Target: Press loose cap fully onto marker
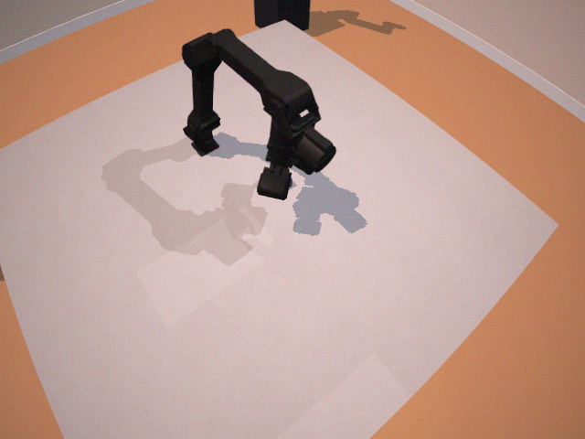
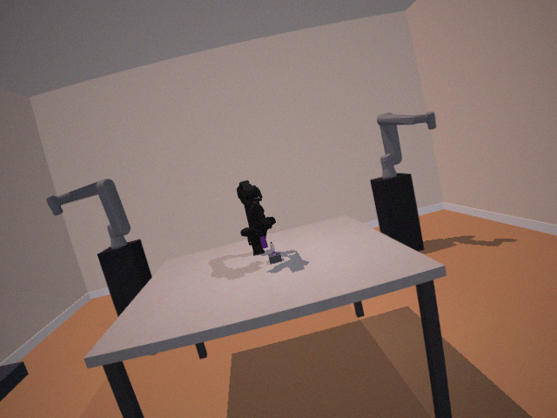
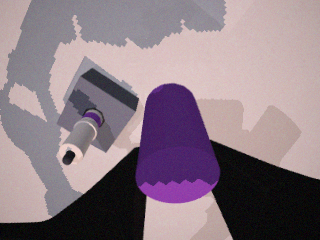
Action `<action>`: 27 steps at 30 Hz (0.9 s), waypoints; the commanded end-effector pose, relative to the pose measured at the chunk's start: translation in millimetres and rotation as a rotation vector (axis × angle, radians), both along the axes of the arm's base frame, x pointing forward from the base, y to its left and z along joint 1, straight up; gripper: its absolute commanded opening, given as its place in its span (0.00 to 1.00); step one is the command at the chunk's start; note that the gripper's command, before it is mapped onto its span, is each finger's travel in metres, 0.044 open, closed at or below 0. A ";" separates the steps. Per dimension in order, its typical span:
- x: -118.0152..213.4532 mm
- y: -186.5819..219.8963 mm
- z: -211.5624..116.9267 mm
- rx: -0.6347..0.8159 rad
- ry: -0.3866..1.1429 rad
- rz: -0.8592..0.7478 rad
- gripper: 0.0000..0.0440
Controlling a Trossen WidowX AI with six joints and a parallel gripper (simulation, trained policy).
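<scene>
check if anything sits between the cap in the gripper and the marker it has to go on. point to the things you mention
Nothing visible blocks the way: between the purple cap (image 2: 263, 241) (image 3: 176, 135) in the gripper (image 3: 172, 151) and the marker (image 2: 271, 247) (image 3: 82, 136) in its block (image 2: 275, 258) (image 3: 116, 122), the wrist view shows only open space over the table.

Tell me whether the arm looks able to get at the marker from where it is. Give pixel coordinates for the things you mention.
Probably yes: the marker (image 2: 272, 247) (image 3: 81, 137) stands bare-tipped in its block (image 2: 275, 258) (image 3: 95, 120), beside the raised gripper (image 2: 264, 243) (image 3: 172, 151), and nothing shows between them. The gripper is full, though, shut on the purple cap (image 2: 263, 241) (image 3: 176, 135).
</scene>
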State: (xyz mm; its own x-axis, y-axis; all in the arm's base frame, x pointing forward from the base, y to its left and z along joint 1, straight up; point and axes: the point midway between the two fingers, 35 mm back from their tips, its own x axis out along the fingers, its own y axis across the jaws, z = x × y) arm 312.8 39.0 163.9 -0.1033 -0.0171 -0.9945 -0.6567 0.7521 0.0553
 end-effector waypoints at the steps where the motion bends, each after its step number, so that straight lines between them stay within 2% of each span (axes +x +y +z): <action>1: -9.6 6.3 6.0 0.004 0.009 0.014 0.03; 8: -26.2 19.8 12.4 0.008 0.018 0.057 0.00; 27: -58.1 31.3 12.4 0.011 0.035 0.141 0.00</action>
State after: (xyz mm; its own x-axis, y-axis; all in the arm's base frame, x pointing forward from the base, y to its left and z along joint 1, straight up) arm 260.3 69.9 177.5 -0.1255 -0.0232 -0.9918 -0.7472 0.6598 0.0791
